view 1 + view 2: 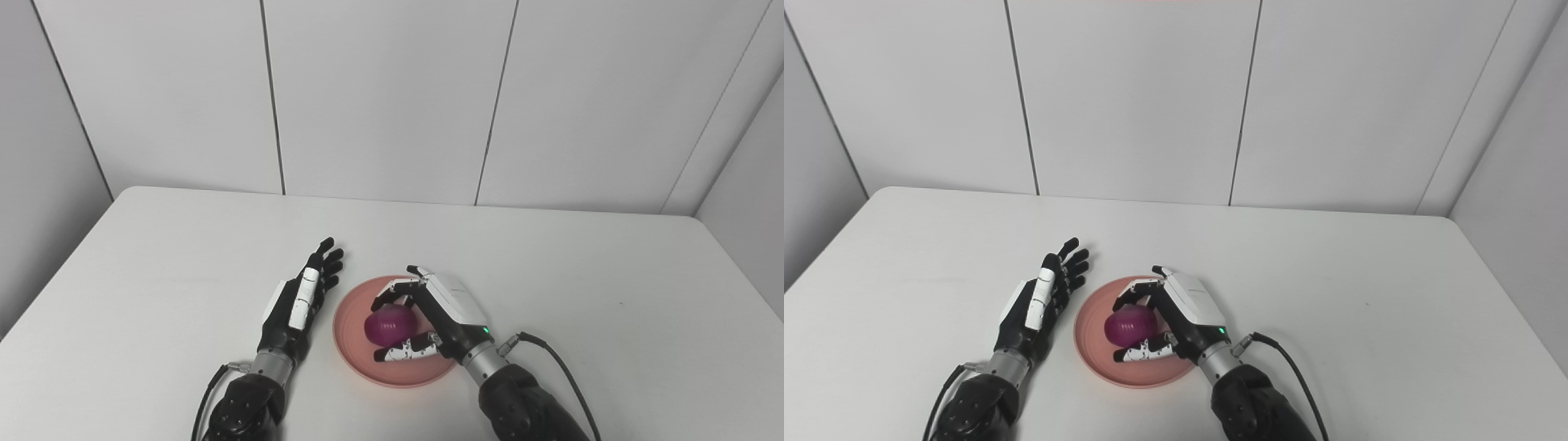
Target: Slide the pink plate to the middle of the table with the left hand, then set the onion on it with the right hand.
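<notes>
Right hand (438,312) cups the onion (391,325), fingers curled around it; full grip cannot be confirmed. Onion sits on the pink plate (352,343). Left hand (300,300) is turned on its side, released, just left of the plate.

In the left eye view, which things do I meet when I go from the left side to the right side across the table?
Left robot hand, open beside the plate → pink plate → purple onion on the plate → right robot hand, its fingers around the onion.
</notes>
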